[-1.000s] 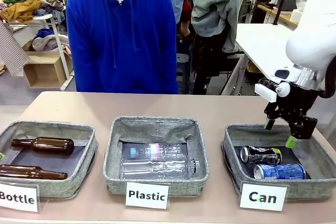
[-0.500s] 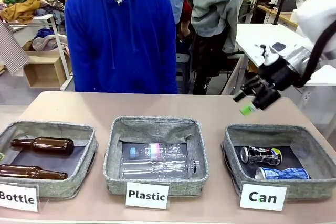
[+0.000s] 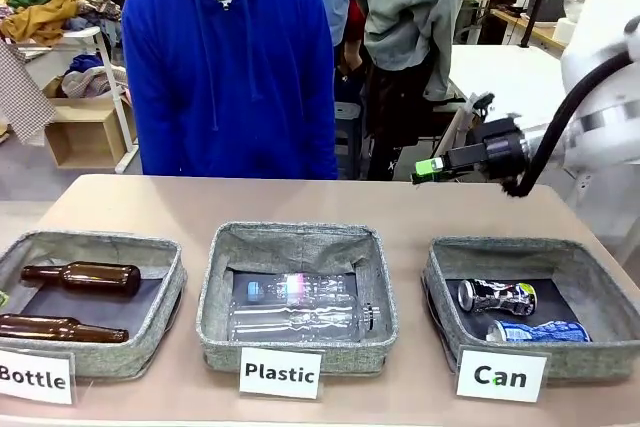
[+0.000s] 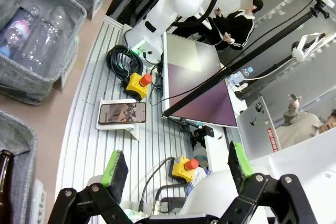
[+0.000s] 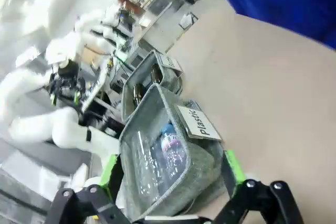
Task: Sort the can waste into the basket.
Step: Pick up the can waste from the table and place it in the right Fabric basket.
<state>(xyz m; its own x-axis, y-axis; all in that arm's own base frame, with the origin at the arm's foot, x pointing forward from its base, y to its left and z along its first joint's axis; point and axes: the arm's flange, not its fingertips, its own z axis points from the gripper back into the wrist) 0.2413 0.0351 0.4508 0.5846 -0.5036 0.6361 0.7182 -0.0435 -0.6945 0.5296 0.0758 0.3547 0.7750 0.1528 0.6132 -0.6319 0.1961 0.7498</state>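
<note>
Since a second ago the right gripper (image 3: 428, 167) has risen out of the basket (image 3: 447, 260) carded "Can" and swung up and toward the table's middle; half a second ago it hung tilted above the basket's far left corner, and now it lies nearly level above the table (image 3: 400, 207), its green pads pointing toward picture left, well clear of the basket. The blue and white can (image 3: 540, 331) has shifted slightly since the first picture and now lies against the basket's near wall, with the black and silver can (image 3: 497, 296) just behind it; both rest on the dark lining. The right arm reaches in from the right edge, its wrist turned sideways. In the right wrist view its fingers (image 5: 109, 167) stand wide apart with nothing between them. The left gripper (image 4: 176, 163) in its own wrist view is likewise spread wide and empty, held off the table's edge. The person in a blue hoodie (image 3: 228, 67) stands at the far side.
</note>
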